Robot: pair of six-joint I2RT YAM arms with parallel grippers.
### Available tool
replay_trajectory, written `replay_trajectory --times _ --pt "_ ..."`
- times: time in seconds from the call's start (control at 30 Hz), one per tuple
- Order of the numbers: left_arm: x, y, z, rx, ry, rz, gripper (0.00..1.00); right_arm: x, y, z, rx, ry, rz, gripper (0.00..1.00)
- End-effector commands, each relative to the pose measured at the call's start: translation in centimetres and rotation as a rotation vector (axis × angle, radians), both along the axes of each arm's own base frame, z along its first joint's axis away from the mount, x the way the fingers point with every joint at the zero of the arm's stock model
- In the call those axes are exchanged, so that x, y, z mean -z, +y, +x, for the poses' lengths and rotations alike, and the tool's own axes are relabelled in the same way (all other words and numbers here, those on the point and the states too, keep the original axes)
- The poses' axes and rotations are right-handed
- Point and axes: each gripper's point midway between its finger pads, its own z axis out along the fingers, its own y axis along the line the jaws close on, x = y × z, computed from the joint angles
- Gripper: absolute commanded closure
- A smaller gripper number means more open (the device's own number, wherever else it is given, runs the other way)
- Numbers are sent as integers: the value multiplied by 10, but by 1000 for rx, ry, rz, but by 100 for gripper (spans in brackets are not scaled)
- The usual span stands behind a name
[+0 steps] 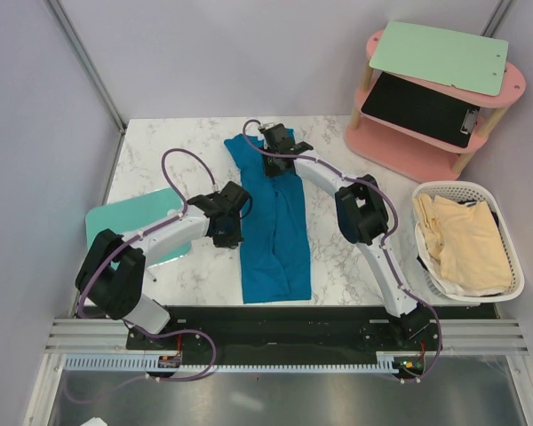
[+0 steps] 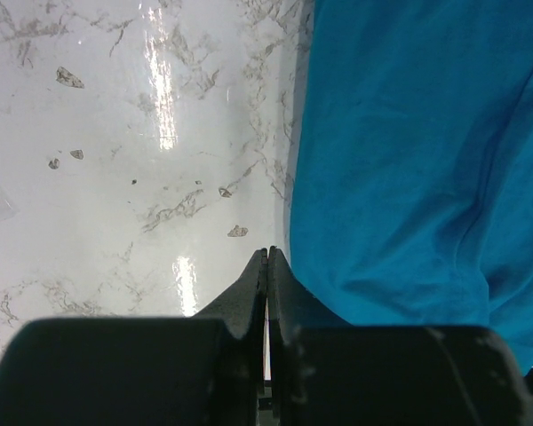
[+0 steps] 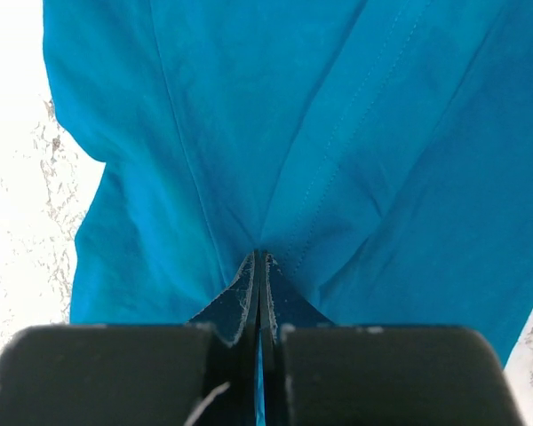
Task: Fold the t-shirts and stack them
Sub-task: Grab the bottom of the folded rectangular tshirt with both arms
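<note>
On teal t-shirt, right gripper, apparently clamped.

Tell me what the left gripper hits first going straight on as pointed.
Likely the white marble tabletop, right beside the edge of the teal-blue cloth t-shirt, where the shut left gripper points; depth is unclear.

It looked like a robotics lab cell, not a home: plain pale partition walls on metal posts boxed in a marble-patterned desk, and a left arm and right arm, trailing purple cables, were bolted to an aluminium rail.
</note>
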Motion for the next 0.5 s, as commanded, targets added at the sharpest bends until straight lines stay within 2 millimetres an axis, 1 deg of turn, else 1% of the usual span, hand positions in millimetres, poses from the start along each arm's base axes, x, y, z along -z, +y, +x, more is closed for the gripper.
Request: replay_trajectory --times 0.0,0.17,0.3,0.47 --pt "3 -4 5 8 -13 -18 98 -44 9 2 -10 -96 10 100" --pt "8 -5 3 9 2 -23 98 -58 15 -1 -25 -124 14 100" --pt "12 -7 1 12 14 -29 98 -58 21 -5 -33 -131 5 100" --pt "19 -8 0 15 30 -31 98 -49 22 -6 -30 -122 -7 100"
